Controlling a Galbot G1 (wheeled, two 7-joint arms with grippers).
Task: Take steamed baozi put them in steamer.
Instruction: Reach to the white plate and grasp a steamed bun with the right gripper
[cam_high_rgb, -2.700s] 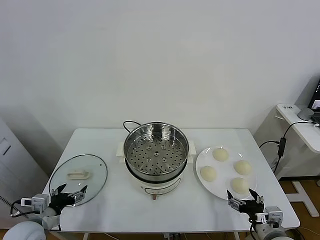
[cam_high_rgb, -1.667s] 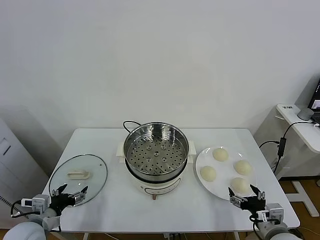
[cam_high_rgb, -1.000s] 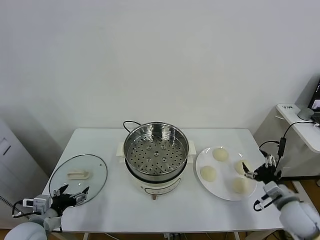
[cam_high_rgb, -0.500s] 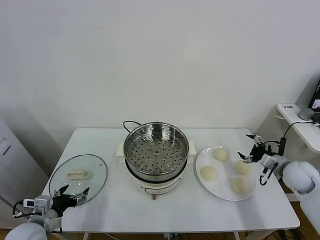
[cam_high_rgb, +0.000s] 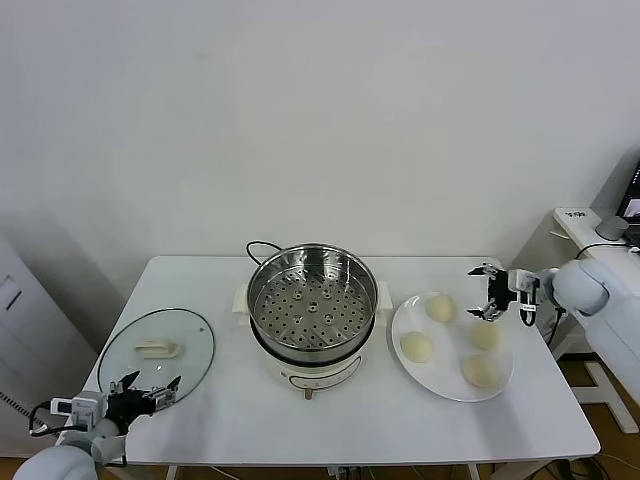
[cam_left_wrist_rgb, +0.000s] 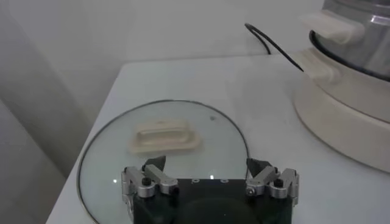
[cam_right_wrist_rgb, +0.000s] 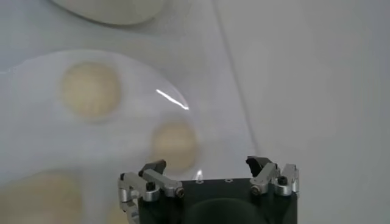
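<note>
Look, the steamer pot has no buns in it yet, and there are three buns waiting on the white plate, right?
Almost. The steamer pot is indeed empty, only its perforated floor showing, but the head view shows four buns on the white plate, not three.

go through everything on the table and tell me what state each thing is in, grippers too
steamer: lid off, empty
glass lid: lying flat on the table
baozi: all four on the plate
plate: full
right gripper: open, above the plate, empty
left gripper: open, by the lid, empty
</note>
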